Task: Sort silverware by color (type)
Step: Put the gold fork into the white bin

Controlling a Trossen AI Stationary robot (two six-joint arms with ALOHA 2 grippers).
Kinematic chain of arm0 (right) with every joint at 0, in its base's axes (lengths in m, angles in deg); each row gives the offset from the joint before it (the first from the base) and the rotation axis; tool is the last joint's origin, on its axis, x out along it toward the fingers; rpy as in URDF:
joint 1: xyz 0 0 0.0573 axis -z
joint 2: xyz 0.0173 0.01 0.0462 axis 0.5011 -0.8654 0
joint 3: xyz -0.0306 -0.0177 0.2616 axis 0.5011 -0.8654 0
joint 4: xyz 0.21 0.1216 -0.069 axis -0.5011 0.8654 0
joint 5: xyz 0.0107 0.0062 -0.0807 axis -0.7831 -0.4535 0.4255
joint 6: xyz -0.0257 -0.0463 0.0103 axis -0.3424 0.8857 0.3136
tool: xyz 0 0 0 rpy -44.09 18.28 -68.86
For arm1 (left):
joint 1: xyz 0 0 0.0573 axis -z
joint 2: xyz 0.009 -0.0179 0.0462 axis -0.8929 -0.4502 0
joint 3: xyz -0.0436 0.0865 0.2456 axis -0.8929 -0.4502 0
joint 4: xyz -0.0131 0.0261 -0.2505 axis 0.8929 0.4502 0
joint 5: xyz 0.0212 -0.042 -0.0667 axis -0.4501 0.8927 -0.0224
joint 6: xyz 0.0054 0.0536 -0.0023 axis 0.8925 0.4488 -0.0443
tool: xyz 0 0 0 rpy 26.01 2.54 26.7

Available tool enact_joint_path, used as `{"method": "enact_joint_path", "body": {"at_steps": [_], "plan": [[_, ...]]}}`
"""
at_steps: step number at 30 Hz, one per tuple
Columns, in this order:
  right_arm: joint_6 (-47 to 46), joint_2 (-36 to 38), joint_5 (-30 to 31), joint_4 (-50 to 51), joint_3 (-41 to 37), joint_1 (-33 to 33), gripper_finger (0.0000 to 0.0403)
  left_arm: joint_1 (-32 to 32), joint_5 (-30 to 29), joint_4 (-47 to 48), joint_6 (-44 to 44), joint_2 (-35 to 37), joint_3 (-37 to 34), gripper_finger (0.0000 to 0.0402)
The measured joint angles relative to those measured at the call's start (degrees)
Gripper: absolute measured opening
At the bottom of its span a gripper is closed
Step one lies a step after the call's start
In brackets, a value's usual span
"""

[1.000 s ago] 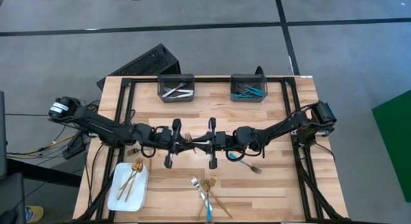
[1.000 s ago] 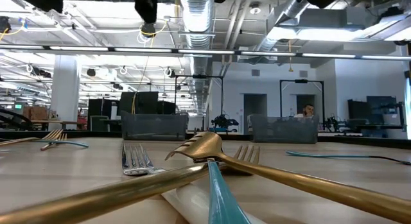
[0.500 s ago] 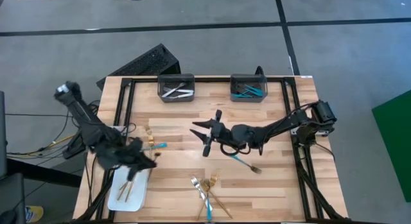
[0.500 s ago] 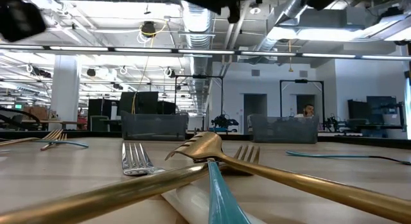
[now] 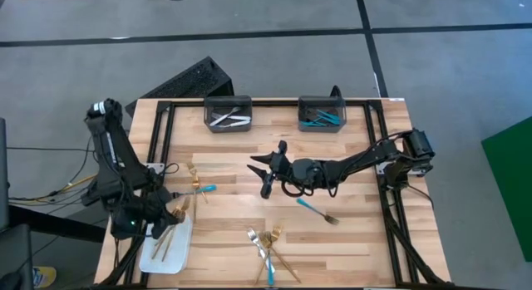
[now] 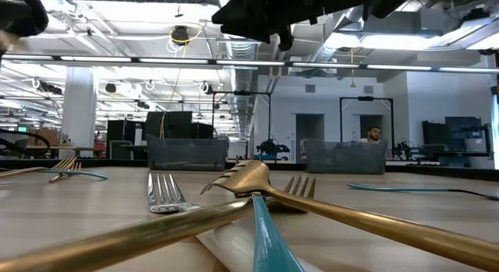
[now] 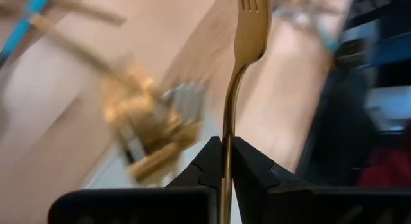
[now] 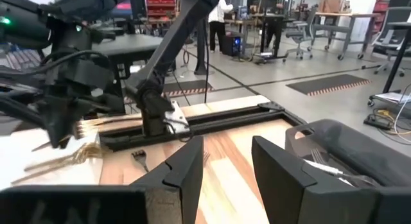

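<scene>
One gold fork (image 7: 246, 31) stands pinched in the left claw (image 7: 226, 161), its fingers closed on the slim handle and the tines pointing away past the fingertips. In the high view this left claw (image 5: 158, 219) hangs over the near-left part of the desk, right above the white tray (image 5: 184, 240), so the tray lies just under the fork and the coming move is likely a short lowering. The fork's long axis runs in line with the fingers, roughly along the tray's length. More gold forks (image 5: 166, 236) already lie on the tray, shiny and warm yellow.

The right claw (image 5: 268, 172) hovers well away from the tray, over the desk's middle, its fingers spread and holding nothing. Nearest to it, on the side away from the tray, lies a turquoise-handled fork (image 5: 314, 209), slanted across the boards. Beside the tray, toward the desk's near edge, a mixed heap (image 5: 268, 244) of gold, silver and turquoise pieces waits crossed over one another. Two dark bins sit at the far edge from the tray: the silver bin (image 5: 229, 112) and the turquoise bin (image 5: 322, 114).
</scene>
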Motion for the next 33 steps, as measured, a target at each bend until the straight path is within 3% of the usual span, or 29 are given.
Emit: {"method": "enact_joint_path", "body": {"at_steps": [5,13,19,25,29,33], "plan": [[0.01,0.00,-0.01,0.39,0.00,0.01,0.0159,-0.09,6.18,2.70,-3.95,-2.51,0.00,0.0017],[-1.10,0.00,-0.02,2.02,0.00,-0.19,0.0175,-0.09,6.76,2.58,-3.82,-3.36,0.00,0.0073],[-8.22,0.00,-0.04,13.40,0.00,-0.17,0.0177,-0.09,6.49,2.77,-3.84,-3.34,0.00,0.0121],[-17.85,0.00,-1.54,23.55,0.00,-1.13,0.0168,-0.46,1.38,3.13,-0.41,-2.39,0.00,0.0132],[-18.23,0.00,-6.93,24.87,0.00,-2.15,0.0165,-2.46,-2.33,3.15,5.45,0.51,0.00,0.0132],[-18.34,0.00,-10.68,24.47,0.00,-2.94,0.0163,-5.72,-10.26,3.10,13.64,3.04,0.00,0.0132]]}}
